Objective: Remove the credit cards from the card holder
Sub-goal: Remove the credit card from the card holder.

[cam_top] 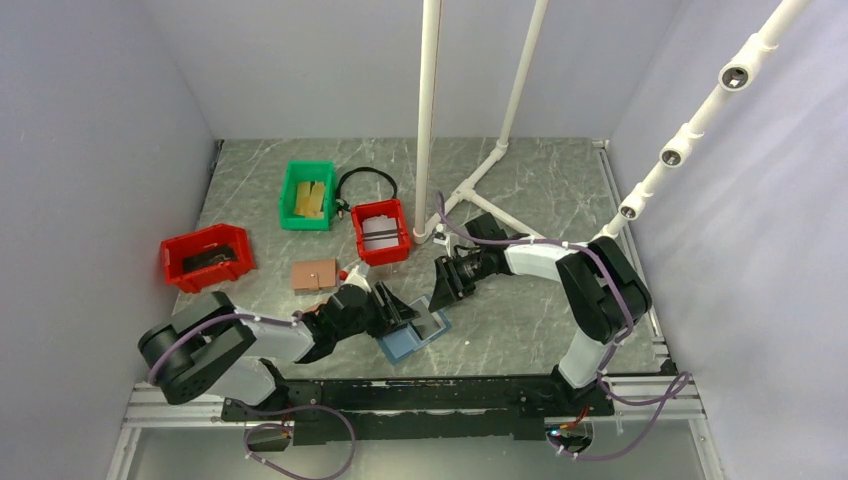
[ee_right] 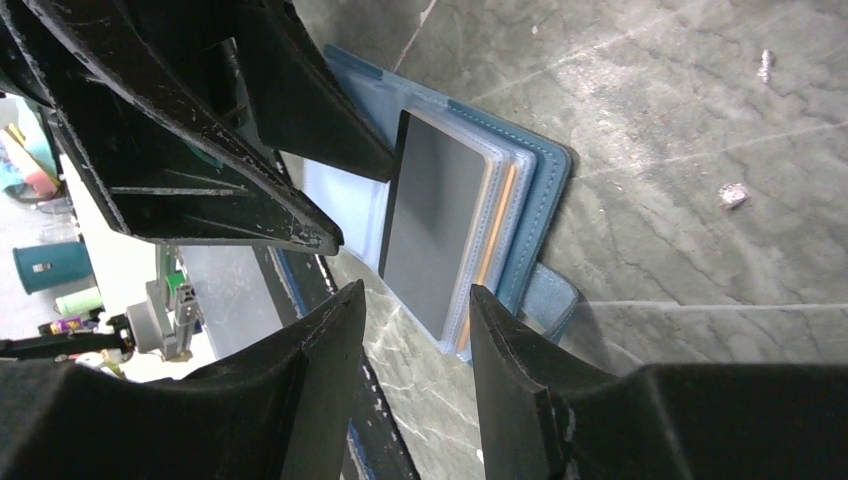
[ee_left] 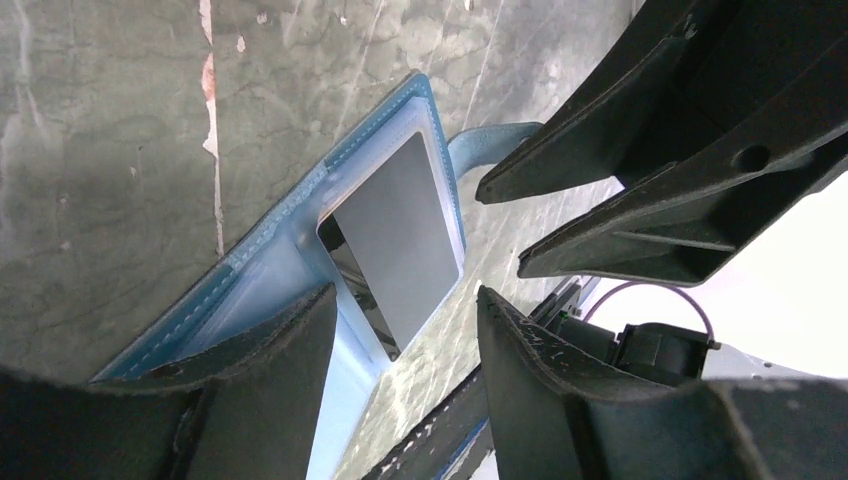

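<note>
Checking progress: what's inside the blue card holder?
Clear sleeves in the card holder show a grey card face and one gold-tan card edge. Left gripper partly hides the other half.

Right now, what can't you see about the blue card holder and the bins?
- How many cards: right wrist view shows only stacked edges inside the card holder.
- Holder's near half: left wrist view, hidden behind the left fingers.
- What lies in the left red bin: top view, too small and dark.
</note>
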Controlling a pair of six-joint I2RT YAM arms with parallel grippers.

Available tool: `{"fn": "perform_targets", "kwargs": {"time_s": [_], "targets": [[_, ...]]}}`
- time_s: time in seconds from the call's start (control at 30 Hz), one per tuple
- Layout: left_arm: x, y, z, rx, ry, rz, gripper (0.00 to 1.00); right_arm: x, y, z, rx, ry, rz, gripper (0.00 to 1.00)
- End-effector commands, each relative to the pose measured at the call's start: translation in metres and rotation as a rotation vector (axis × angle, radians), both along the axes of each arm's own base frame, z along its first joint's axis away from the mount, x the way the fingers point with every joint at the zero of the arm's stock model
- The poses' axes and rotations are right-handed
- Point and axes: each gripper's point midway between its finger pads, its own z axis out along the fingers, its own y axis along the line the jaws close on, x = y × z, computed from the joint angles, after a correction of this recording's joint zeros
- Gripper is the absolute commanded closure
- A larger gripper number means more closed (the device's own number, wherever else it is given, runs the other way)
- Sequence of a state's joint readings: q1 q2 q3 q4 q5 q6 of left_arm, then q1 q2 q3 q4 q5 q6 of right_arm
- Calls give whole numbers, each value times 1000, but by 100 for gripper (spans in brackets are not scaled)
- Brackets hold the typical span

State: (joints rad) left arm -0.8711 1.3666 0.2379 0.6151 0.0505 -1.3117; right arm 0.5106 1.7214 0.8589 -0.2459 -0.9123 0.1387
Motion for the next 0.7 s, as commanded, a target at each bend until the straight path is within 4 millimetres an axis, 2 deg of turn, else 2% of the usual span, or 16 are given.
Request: {"fn": "perform_targets", "kwargs": {"time_s": [0.0, 0.17, 0.3, 0.47, 0.6, 0.67], "targets": [[6, -8, 4, -59, -20, 21, 41, 5, 1, -8, -25, -13, -15, 55], [4, -5, -10, -41, 21, 39, 42, 5, -1, -20, -74, -16, -21, 54], [0, 7, -25, 28, 75, 69, 41, 6, -2, -28, -111, -11, -22, 55], [0, 15, -29, 78, 77, 92, 42, 0, 3, -22, -71, 17, -2, 58], [0, 17, -37, 99, 95, 99, 52, -12, 11, -8, 14, 70, 43, 62], [0, 16, -39, 92, 97, 99, 53, -13, 13, -7, 15, 70, 52, 63]]}}
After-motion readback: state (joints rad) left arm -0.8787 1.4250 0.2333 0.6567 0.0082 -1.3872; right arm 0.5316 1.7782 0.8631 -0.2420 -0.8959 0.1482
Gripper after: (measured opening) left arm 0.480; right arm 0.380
